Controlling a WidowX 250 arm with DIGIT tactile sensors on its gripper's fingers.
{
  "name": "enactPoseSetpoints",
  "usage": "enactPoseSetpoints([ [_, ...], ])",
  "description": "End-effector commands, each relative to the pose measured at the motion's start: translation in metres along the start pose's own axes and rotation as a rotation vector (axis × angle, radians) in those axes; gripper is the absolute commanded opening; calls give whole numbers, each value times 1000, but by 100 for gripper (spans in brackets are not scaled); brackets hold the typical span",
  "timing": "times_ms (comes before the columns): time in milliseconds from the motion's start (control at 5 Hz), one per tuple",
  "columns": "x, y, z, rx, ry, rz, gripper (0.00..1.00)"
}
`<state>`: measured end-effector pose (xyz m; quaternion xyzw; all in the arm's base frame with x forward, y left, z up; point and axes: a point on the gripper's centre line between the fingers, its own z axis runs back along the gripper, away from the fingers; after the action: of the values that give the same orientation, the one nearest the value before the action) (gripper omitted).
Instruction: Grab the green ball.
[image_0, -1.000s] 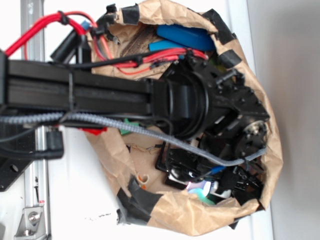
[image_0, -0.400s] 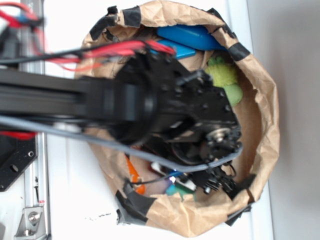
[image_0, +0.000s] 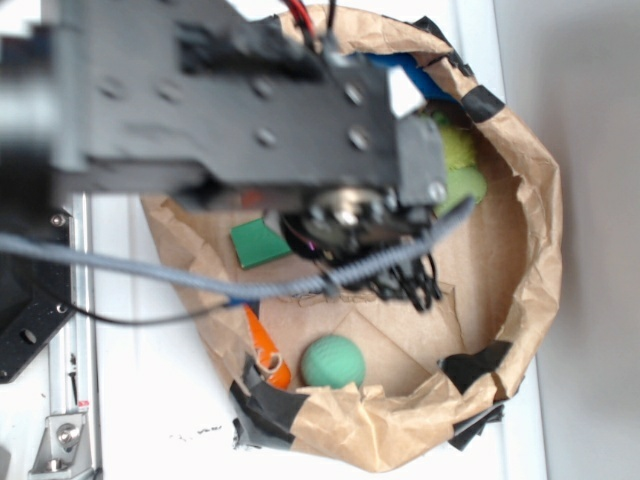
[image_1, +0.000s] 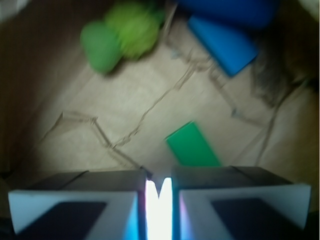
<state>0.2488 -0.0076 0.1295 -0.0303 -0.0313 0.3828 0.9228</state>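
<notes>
The green ball (image_0: 331, 362) lies on the floor of the brown paper bag (image_0: 545, 250), against its near wall, beside an orange piece (image_0: 266, 348). Nothing touches it. My gripper (image_0: 403, 284) hangs over the middle of the bag, above and to the right of the ball, under the blurred arm. In the wrist view the gripper (image_1: 159, 176) has its two fingers drawn almost together, with only a thin bright slit and nothing between them. The ball is out of the wrist view.
A flat green block (image_0: 260, 243) (image_1: 192, 146) lies on the bag floor. A fuzzy yellow-green plush toy (image_0: 456, 160) (image_1: 131, 24) and blue pieces (image_1: 227, 42) sit at the far side. The bag's taped walls ring everything.
The arm has risen out of the bag and swung away from its near wall. The green ball, hidden under the gripper before, now shows lying free.
</notes>
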Motion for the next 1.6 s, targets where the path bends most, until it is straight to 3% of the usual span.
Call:
enactPoseSetpoints([
  [0,0,-10,-4,-56,61,43,100],
  [400,-34,-49,-41,-94,285,34,100],
  [600,-51,-64,-50,-141,372,66,100],
  [800,-68,-79,-62,-140,419,75,100],
  [1000,-86,-82,-80,-103,457,44,100],
  [1200,-98,-71,-94,-52,468,32,68],
  [1400,-97,-64,-93,-33,440,11,0],
])
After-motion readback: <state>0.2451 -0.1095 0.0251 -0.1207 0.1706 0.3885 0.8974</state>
